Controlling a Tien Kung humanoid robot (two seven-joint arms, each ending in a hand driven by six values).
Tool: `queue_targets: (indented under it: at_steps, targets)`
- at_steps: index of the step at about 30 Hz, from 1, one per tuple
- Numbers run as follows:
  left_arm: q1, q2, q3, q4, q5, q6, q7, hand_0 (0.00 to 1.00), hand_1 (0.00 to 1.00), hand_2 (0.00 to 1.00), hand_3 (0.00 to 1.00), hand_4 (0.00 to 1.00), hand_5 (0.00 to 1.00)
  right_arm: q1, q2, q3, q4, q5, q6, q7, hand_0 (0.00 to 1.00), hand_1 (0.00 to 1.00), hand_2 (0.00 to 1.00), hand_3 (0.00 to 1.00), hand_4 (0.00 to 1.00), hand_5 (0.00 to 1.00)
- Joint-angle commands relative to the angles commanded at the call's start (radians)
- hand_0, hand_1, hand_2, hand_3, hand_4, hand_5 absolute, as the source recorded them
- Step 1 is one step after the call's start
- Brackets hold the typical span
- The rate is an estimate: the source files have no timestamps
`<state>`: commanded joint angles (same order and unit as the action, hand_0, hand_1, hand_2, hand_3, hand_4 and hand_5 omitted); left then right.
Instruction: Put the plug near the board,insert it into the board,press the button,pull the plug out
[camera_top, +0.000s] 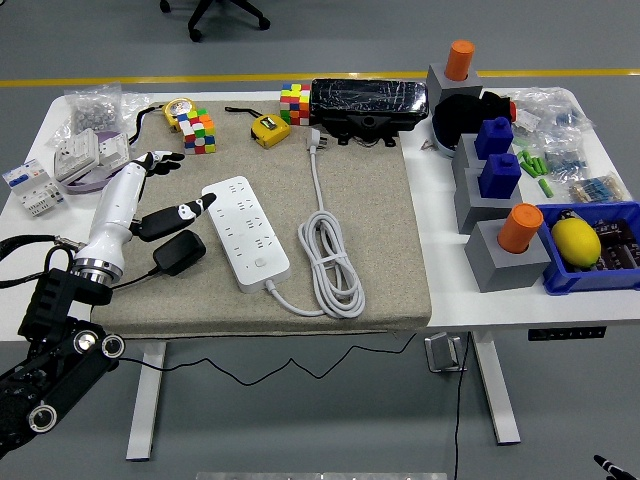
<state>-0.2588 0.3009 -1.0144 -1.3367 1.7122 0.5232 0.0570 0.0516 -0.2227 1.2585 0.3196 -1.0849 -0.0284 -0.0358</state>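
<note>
A white power strip (245, 232) lies on the grey mat (370, 230), slanted, with its round button near its front end. Its white cord (330, 265) is coiled to the right and ends in a white plug (313, 140) at the mat's far edge. A black plug adapter (178, 252) with a thin black cable lies left of the strip. My left hand (165, 190), black on a white forearm, hovers just left of the strip and above the adapter, fingers spread and empty. Only a dark tip (604, 464) of the right arm shows at the bottom right corner.
Colour cubes (199, 131), a second colour cube (293, 102), a yellow tape measure (268, 128) and a black case (368, 103) line the far edge. Grey blocks with orange and blue pegs (500, 235) and a blue bin (590, 250) stand at the right. Small boxes (60, 165) sit far left.
</note>
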Motion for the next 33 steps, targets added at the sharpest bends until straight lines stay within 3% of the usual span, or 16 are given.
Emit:
queue_targets:
  at_steps: [33]
  targets:
    - [-0.005,0.003,0.01,0.003,0.01,-0.021,0.021,0.745,0.72,0.719,0.734,0.941,0.475,-0.005,0.005,-0.002,-0.004,0.002,-0.003,0.002,0.648,0.642,0.613,0.543,0.97,0.541]
